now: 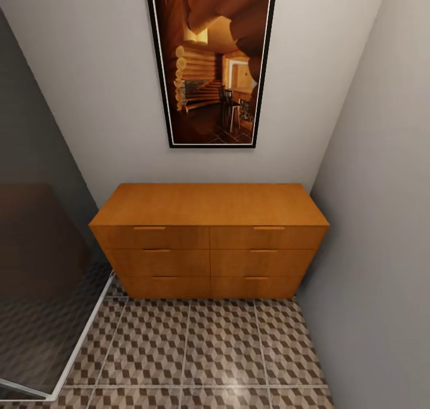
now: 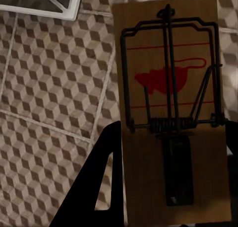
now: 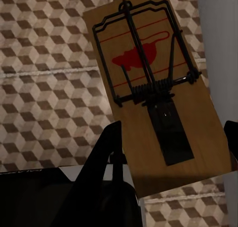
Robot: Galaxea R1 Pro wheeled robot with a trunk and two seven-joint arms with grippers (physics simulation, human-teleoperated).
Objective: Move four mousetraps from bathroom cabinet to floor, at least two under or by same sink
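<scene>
Progress: partway, as I judged it. Two mousetraps were out of the cabinet (image 1: 209, 248) and in hand; none lay on the bathroom floor (image 1: 197, 349) that I could see. The other two weren't visible, presumably inside the drawers.
Left end effector (image 2: 171, 157): clenched on a mousetrap (image 2: 168, 108), board flat betw. the dark fingers (image 2: 101, 172), held above the cube-pattern tiles, near a white frame corner (image 2: 59, 3).
Right end effector (image 3: 171, 147): clenched on a second mousetrap (image 3: 153, 88), likewise over the tiles, close to the grey wall (image 3: 218, 18).
Left to do: set both down on the floor, at least two by the sink; fetch the remaining pair.
Cabinet: six drawers, all looked closed; top bare; stood against the back wall under a framed picture (image 1: 212, 62).
Room: narrow alcove, grey walls either side; glass shower panel (image 1: 42, 289) w/ white frame along the floor's left edge.
</scene>
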